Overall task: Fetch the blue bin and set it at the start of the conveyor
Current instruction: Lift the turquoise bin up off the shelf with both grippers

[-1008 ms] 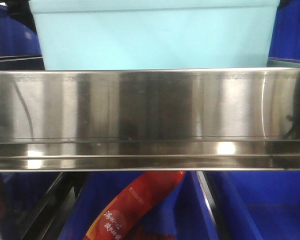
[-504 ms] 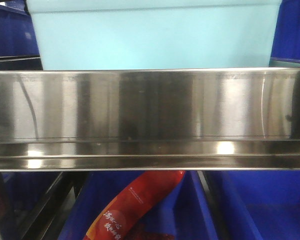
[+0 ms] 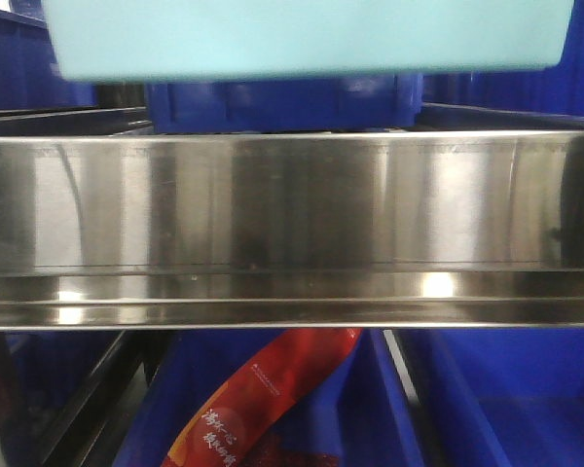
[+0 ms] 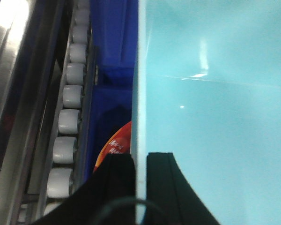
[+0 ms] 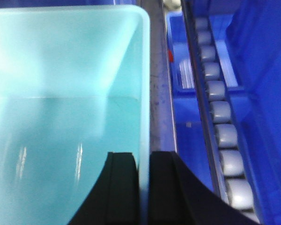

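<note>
Across the middle of the front view runs a shiny steel rail [image 3: 292, 204], part of a storage rack. The blue bin [image 3: 302, 39] is at the upper edge of that view. Its bottom hangs free above the rail, with an open gap between them, and through this gap a dark blue bin [image 3: 282, 105] shows behind. It rests on no surface, so I judge that only the two arms carry it.

The left jaws stand narrow at the bottom of the left wrist view, pinching the bin's side wall, with one black finger [image 4: 117, 187] outside it and the other inside. The right jaws pinch the opposite wall in the same manner. Holding two opposite walls should keep the tub level while it passes over the rail.

Beside the wall runs a line of white rollers [image 4: 68, 122]. A red packet [image 3: 263, 399] lies in the lower part of the front view. The conveyor start is in no view, so the placing is not yet done.
</note>
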